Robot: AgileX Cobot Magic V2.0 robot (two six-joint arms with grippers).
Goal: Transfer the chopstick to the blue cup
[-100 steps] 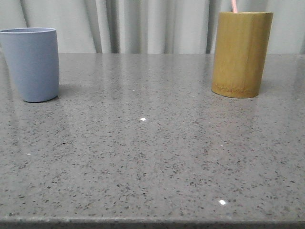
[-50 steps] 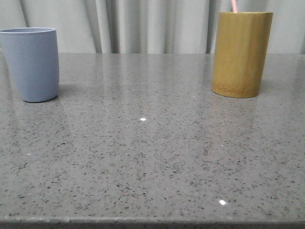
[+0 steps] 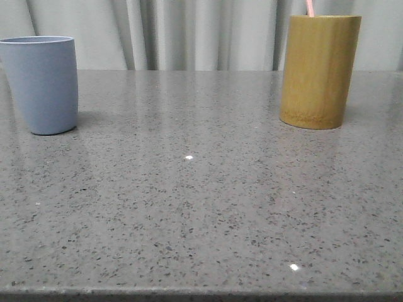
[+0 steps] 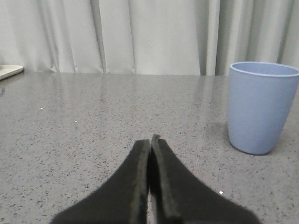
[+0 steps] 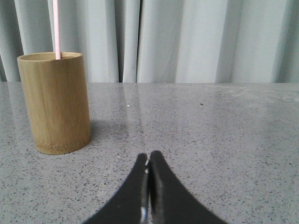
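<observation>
The blue cup (image 3: 43, 85) stands at the table's far left; it also shows in the left wrist view (image 4: 260, 107). A pale pink chopstick (image 3: 309, 7) sticks up out of the yellow-brown bamboo holder (image 3: 318, 72) at the far right; only its upper end shows. Chopstick (image 5: 56, 29) and holder (image 5: 55, 102) also show in the right wrist view. My left gripper (image 4: 150, 140) is shut and empty, low over the table, apart from the cup. My right gripper (image 5: 148, 156) is shut and empty, apart from the holder. Neither gripper shows in the front view.
The speckled grey stone table (image 3: 201, 207) stretches between cup and holder. Pale curtains (image 3: 201, 31) hang behind its far edge. A flat pale object (image 4: 8, 71) lies at the table's far edge in the left wrist view.
</observation>
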